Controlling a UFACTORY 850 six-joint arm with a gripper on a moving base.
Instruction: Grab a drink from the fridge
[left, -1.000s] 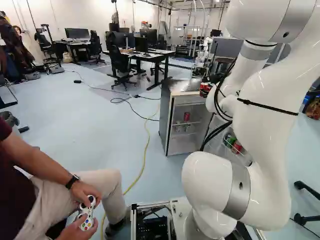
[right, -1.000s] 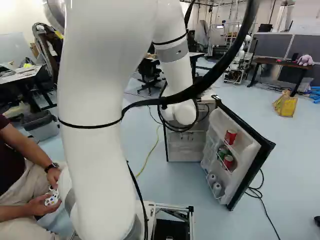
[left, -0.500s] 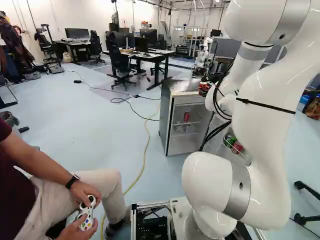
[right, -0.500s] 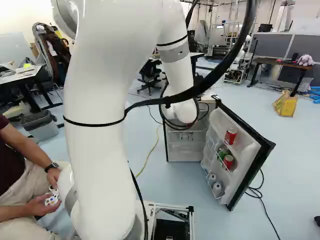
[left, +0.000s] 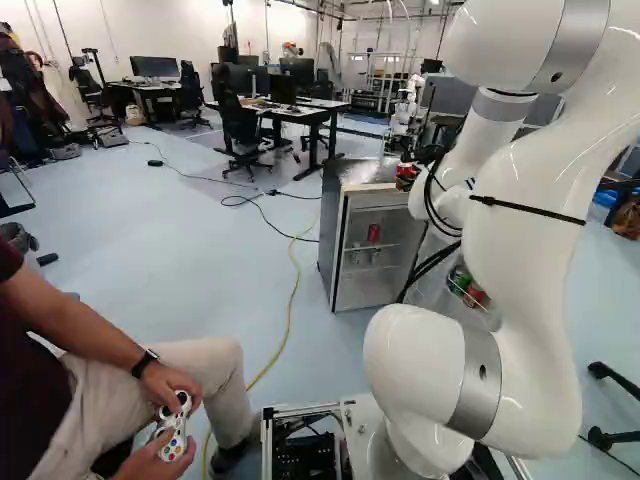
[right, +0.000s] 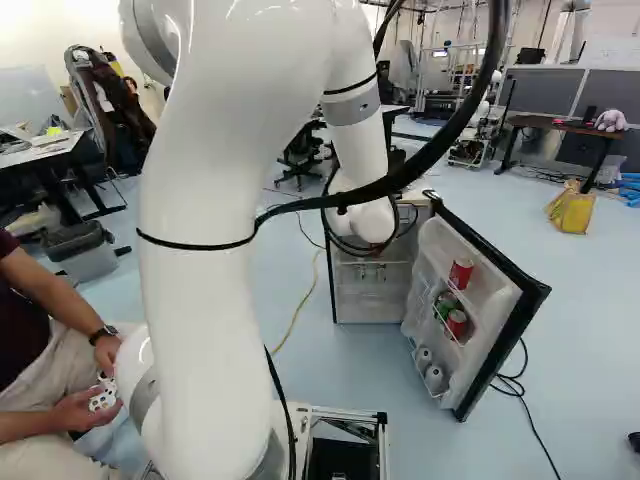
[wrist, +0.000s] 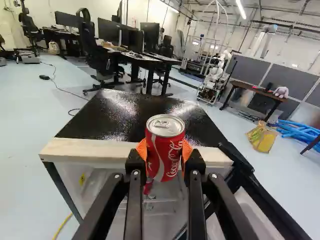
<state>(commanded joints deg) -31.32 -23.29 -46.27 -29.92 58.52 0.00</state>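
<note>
Red can held in the hand at the open fridge

At the left of the left base view's middle, a black office chair stands by a desk with monitors. A yellow cable curves over the floor towards the fridge, whose dark top has a pale wooden front edge. Inside, a small red can sits on a shelf, with paler cans lower down.

Next comes the hand, closed round its can: in the wrist view the two fingers press orange pads to opposite sides of it. The can is upright, and the wooden edge shows just beyond it. The white arm rises to the right in the left base view.

In the right base view, the door stands wide to the right of the fridge. It carries a single red can up high, a green can beside another red one in the middle rack, and two pale cans at the bottom. Farther right, a yellow bag rests on the floor.
</note>
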